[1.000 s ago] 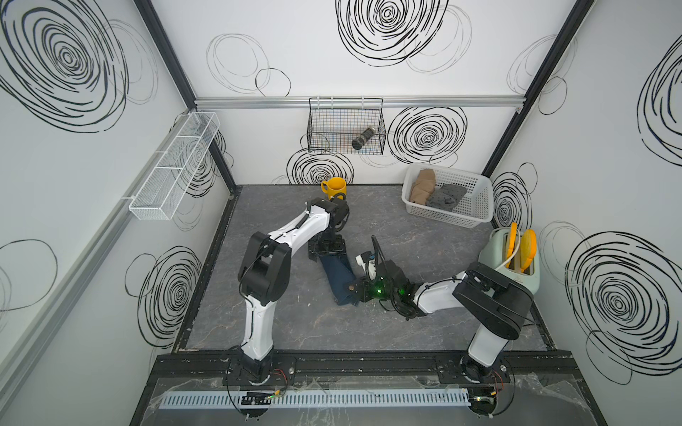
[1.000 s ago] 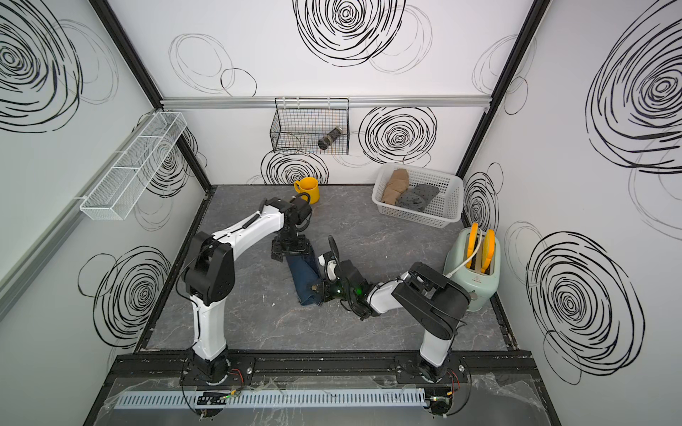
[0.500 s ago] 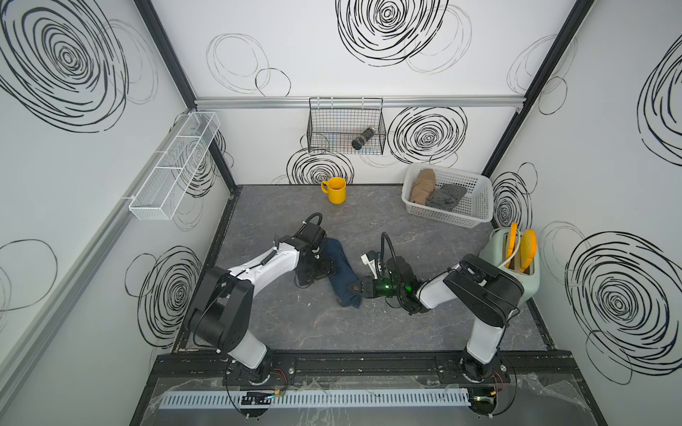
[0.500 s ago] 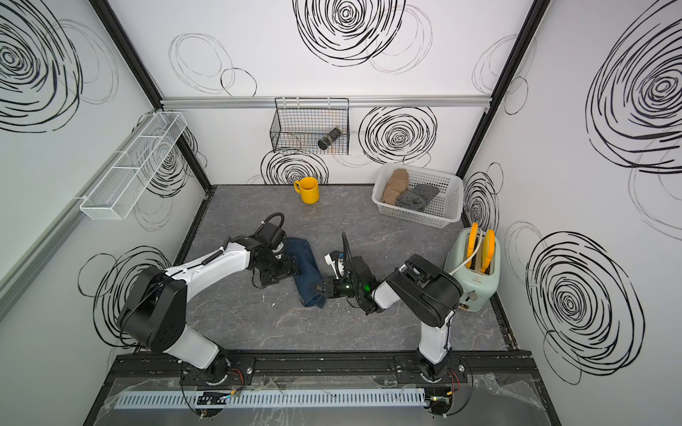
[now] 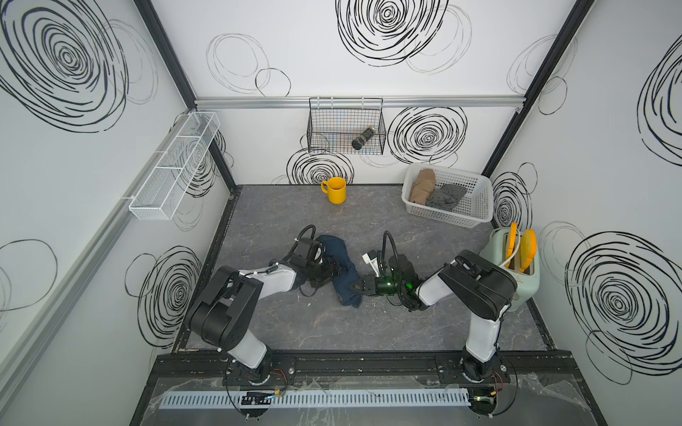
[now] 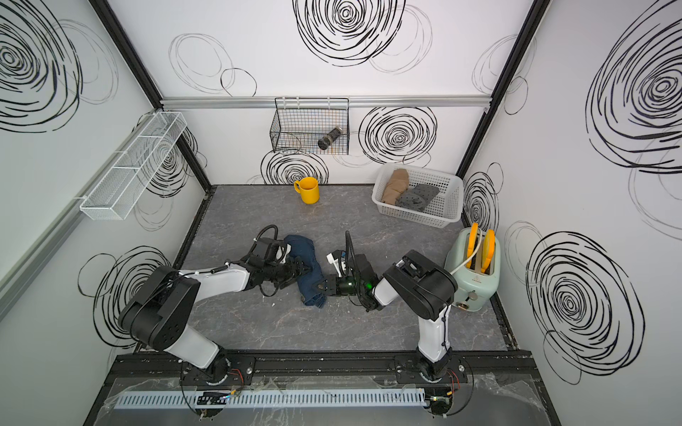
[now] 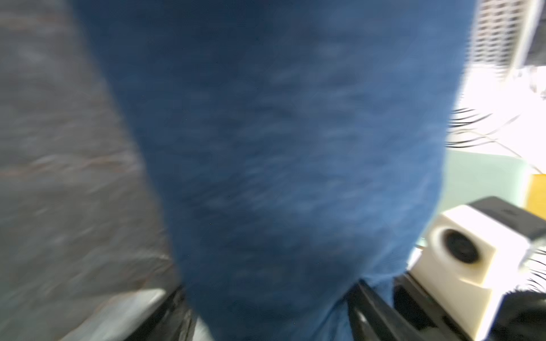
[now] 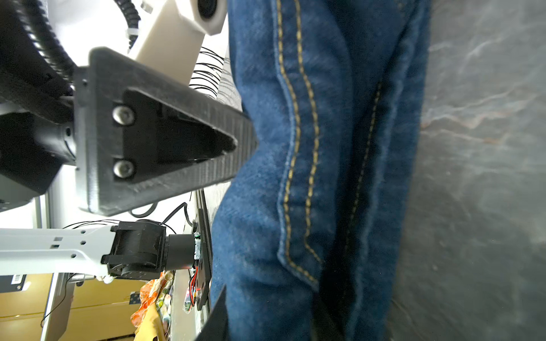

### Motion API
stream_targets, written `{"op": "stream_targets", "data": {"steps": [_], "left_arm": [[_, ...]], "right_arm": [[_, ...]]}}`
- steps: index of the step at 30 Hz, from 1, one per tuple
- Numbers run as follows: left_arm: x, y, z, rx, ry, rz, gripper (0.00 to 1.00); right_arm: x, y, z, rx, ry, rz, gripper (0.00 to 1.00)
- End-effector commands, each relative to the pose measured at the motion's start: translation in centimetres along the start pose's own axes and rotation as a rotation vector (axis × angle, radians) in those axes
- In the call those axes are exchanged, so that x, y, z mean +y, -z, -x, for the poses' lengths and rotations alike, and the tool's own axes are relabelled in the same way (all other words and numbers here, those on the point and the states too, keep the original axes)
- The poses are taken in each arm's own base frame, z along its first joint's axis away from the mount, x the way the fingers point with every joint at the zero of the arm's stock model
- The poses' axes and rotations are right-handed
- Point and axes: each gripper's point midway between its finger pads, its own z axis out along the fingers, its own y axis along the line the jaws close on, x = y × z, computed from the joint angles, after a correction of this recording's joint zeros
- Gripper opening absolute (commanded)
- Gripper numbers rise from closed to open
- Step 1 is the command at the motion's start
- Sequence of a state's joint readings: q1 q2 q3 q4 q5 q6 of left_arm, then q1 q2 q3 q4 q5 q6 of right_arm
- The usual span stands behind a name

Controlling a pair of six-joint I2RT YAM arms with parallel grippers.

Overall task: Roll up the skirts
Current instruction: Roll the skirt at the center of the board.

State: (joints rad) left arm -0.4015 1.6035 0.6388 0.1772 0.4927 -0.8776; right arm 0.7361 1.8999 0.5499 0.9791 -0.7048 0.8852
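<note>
In both top views I find the denim skirt point(image 5: 341, 267) point(image 6: 308, 267) lying on the grey table point(image 5: 369, 332), about midway between the two arms. It is gathered into a long, lumpy bundle. Its long axis runs from the far side toward the near rail, with the near end leaning slightly toward the right arm. The far end is broad and the near end narrow. The right wrist view shows yellow double stitching point(image 8: 298, 147) running along that length.

The left gripper point(image 5: 336, 271) meets the bundle side-on at mid-length. In the left wrist view, which is blurred, its jaws stand wide apart with denim filling the gap. I cannot tell whether they press on it. The right gripper point(image 5: 358, 288) comes in from the opposite side, its jaws drawn narrow on a fold near the near end.

Both wrists crowd the skirt, and the right arm's white camera block point(image 5: 370, 258) sits just beside it.

- Yellow mug point(image 5: 336, 190): upright, well beyond the far end.
- White basket point(image 5: 468, 217): far right corner, holding the bundled tan skirt point(image 5: 422, 186) and grey dotted skirt point(image 5: 444, 197) side by side, touching.
- Mint toaster point(image 5: 516, 280): against the right wall.
- Wire basket point(image 5: 324, 125): on the rear wall, with a dark jar point(image 5: 363, 137) inside.
- White mesh shelf point(image 5: 173, 166): on the left wall.
</note>
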Motion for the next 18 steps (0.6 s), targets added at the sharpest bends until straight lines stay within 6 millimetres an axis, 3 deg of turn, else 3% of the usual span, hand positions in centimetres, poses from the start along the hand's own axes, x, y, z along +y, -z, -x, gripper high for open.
{"op": "stream_targets", "data": {"steps": [1,3,9,11,12,18], "left_arm": [[-0.9,-1.2,0.3,-0.033,0.0,-0.083,0.76],[-0.4,-1.3,0.4,-0.052,0.018,-0.078,0.66],[2.6,-1.1,0.2,-0.096,0.081,-0.05,0.21],[2.8,-0.7,0.2,-0.11,0.101,-0.082,0.11],[2.9,-0.6,0.2,-0.115,0.104,-0.08,0.0],[2.5,-0.1,0.5,-0.136,0.073,-0.084,0.0]], "right_arm": [[-3.0,-0.3,-6.8,0.232,-0.163,-0.072,0.05],[-3.2,-0.2,-6.8,0.234,-0.162,-0.08,0.06],[-3.6,0.1,-7.1,0.244,-0.151,-0.119,0.15],[-3.7,0.5,-7.1,0.238,-0.139,-0.15,0.34],[-3.7,0.7,-7.1,0.238,-0.137,-0.167,0.42],[-2.5,3.2,-5.5,0.194,-0.076,-0.246,0.81]]}}
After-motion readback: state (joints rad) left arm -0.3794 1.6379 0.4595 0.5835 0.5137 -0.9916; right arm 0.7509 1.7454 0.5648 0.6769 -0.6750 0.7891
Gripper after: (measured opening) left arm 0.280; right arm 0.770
